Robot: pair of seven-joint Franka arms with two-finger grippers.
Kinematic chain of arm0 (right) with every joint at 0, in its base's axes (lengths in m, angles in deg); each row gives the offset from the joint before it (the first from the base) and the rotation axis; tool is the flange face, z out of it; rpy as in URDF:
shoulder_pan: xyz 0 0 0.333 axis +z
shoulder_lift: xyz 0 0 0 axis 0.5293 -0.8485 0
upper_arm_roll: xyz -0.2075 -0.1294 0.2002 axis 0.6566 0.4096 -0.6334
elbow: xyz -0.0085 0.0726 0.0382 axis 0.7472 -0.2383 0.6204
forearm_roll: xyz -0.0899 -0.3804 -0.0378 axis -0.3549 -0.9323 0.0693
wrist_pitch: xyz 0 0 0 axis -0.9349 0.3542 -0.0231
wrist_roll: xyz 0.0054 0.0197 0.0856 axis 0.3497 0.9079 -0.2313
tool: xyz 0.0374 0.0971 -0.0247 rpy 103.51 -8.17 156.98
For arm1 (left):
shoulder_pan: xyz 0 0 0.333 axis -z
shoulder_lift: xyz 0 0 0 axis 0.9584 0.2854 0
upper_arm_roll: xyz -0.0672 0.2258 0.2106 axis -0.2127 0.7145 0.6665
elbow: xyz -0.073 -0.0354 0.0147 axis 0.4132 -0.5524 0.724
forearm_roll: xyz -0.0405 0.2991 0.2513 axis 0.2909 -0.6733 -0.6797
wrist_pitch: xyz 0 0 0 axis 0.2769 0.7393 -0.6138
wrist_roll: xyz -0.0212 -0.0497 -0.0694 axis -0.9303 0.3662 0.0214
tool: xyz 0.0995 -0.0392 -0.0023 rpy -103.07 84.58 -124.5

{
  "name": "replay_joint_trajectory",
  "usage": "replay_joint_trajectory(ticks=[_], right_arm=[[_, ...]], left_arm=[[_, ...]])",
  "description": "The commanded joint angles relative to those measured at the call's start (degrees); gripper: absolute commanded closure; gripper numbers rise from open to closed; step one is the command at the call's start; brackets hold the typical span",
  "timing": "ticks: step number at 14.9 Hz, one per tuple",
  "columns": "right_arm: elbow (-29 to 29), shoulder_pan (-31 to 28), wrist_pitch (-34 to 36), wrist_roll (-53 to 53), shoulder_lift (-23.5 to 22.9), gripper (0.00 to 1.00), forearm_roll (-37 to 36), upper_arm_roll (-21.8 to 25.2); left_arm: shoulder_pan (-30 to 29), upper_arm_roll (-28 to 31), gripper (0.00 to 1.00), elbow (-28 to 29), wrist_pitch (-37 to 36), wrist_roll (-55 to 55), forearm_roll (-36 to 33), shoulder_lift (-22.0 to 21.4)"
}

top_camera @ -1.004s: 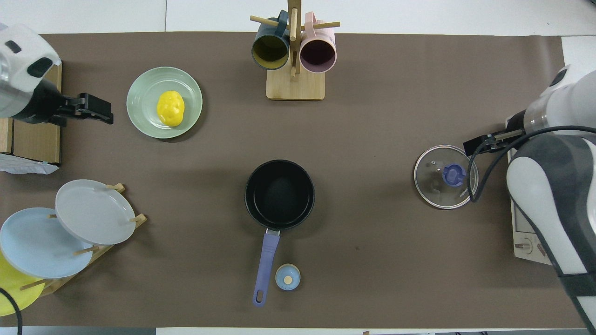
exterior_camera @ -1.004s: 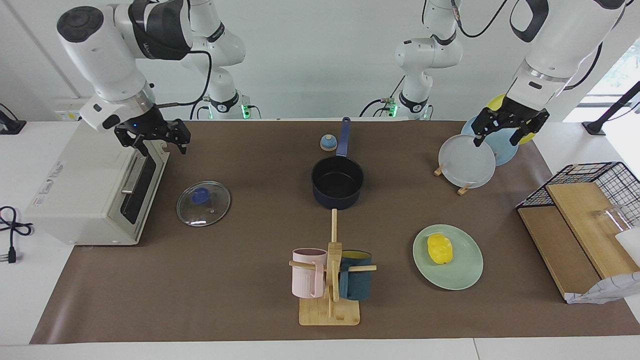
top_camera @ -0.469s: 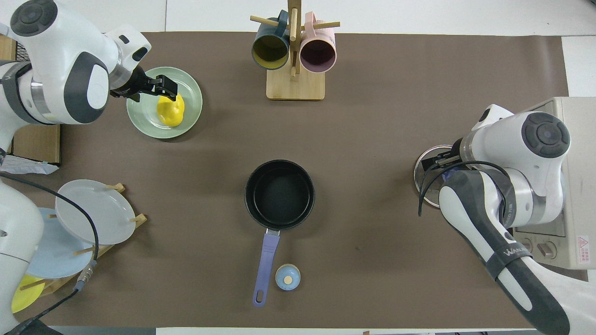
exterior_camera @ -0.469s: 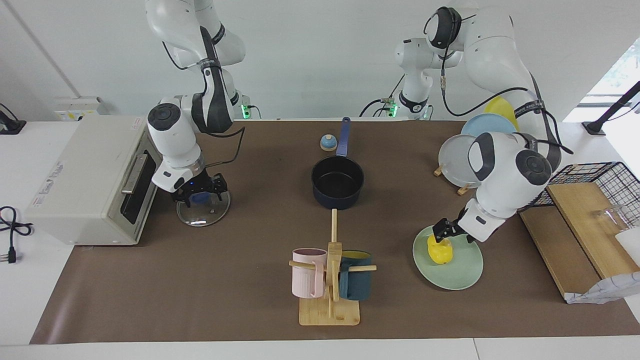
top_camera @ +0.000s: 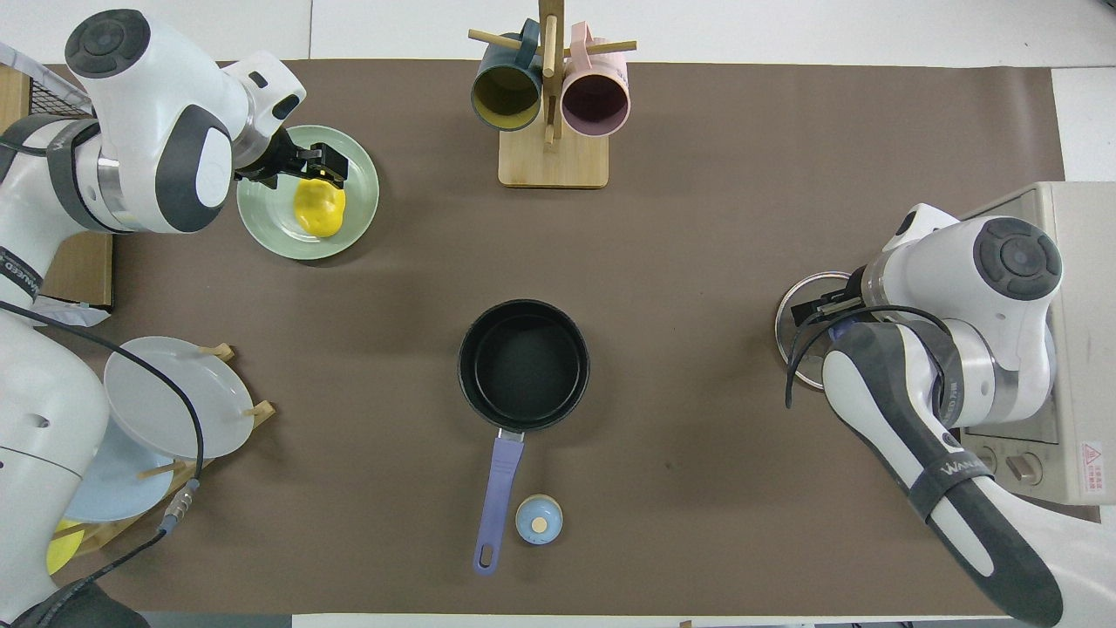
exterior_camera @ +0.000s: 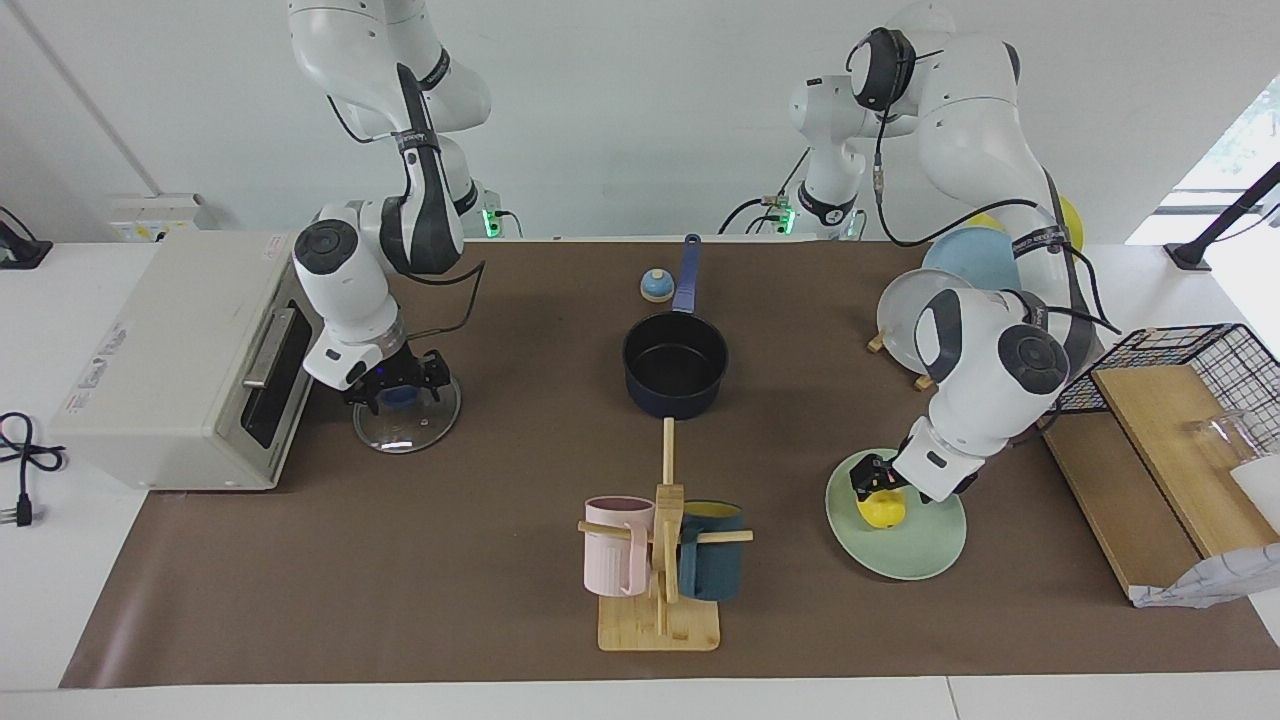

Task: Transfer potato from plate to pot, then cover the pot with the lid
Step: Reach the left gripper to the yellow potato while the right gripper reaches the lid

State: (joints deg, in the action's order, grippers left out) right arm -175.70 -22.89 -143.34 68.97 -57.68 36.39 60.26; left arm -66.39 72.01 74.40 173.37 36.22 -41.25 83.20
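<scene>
A wooden mug tree [exterior_camera: 661, 560] holds a ribbed pink mug [exterior_camera: 614, 545] and a dark teal mug [exterior_camera: 712, 562]. A small blue-topped bell [exterior_camera: 656, 285] stands on the brown-covered table [exterior_camera: 480, 560]. A white toaster oven [exterior_camera: 170, 355] sits at the right arm's end.

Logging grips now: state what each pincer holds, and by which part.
Nothing is held. The left pincer is open at the potato; the right pincer is open over the lid.
</scene>
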Motion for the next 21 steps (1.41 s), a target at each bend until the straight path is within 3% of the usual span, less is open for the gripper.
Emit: replay_joint_trajectory(ticks=[1,3,11,14,15,16,17,18,21], right_arm=[[-1.68,-0.89,-0.53,-2.53,1.09,0.0,0.74,-0.19],[-1.94,-0.8,-0.1,-2.62,1.27,0.02,0.74,-0.19],[-2.3,-0.98,0.43,-4.2,1.53,0.31,0.66,-0.28],[-2.21,-0.98,0.69,-4.99,1.53,0.34,0.74,-0.28],[-2.12,-0.98,0.96,-5.25,1.53,0.34,0.74,-0.28],[-2.12,-0.98,0.96,-5.34,1.53,0.34,0.74,-0.28],[-2.12,-0.98,0.96,-5.51,1.53,0.35,0.74,-0.28],[-2.12,-0.98,0.96,-5.69,1.53,0.35,0.74,-0.28],[-0.29,-0.8,3.06,-5.69,1.27,0.39,0.74,-0.28]], left_arm=[[0.53,0.86,0.0,2.38,2.54,2.52,-1.95,-0.46],[0.7,1.65,0.0,4.14,4.3,3.14,-2.04,-0.9],[0.88,1.65,0.0,7.4,8.52,5.34,-2.13,-1.51],[0.88,1.65,0.03,9.24,10.45,5.34,-2.13,-2.04],[0.88,1.65,0.1,9.42,10.55,5.34,-2.13,-2.22],[0.88,1.65,0.26,9.42,10.46,5.16,-2.13,-2.3],[0.79,1.65,0.59,9.25,9.85,5.08,-2.13,-2.31],[0.88,1.65,0.99,8.9,9.06,5.07,-2.13,-2.31],[1.84,1.57,1.0,4.96,3.81,5.42,-1.7,-2.48]])
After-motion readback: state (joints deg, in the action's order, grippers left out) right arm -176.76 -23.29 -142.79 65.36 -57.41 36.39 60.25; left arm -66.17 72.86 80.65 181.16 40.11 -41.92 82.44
